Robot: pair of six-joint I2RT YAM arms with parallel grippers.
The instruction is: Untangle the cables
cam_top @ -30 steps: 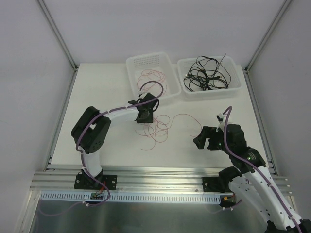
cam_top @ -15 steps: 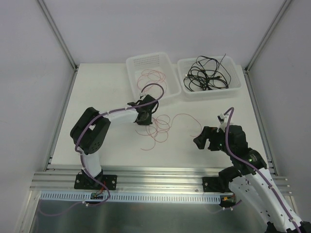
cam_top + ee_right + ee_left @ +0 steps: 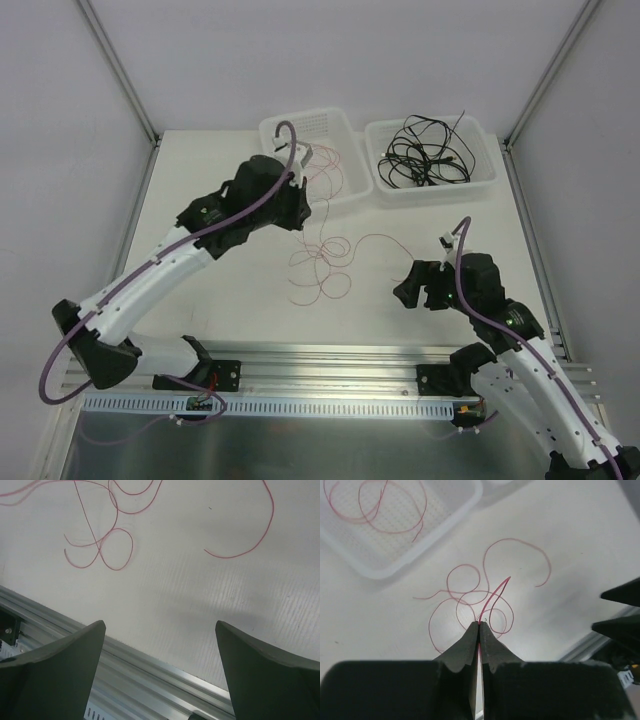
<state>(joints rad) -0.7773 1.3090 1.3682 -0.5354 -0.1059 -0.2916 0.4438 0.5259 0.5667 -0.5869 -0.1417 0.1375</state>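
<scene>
Thin red cables (image 3: 325,265) lie in loose loops on the white table. My left gripper (image 3: 298,212) hangs above their far edge, by the left basket, shut on one red strand. In the left wrist view the jaws (image 3: 480,626) pinch that strand (image 3: 495,592), which runs down to the loops (image 3: 470,602). More red cable (image 3: 335,172) lies in the left basket (image 3: 272,130). Black cables (image 3: 420,155) fill the right basket (image 3: 378,185). My right gripper (image 3: 405,290) is open and low to the right of the loops, with nothing between its jaws (image 3: 160,625). Red loops (image 3: 100,545) lie ahead of it.
The two white baskets stand side by side at the back of the table. An aluminium rail (image 3: 320,360) runs along the near edge, close under the right gripper (image 3: 150,670). Grey walls enclose the table on three sides.
The left gripper closed on a red strand, then the arm rose and swung back toward the left basket, drawing the strand up from the loops. The right arm barely shifted.
</scene>
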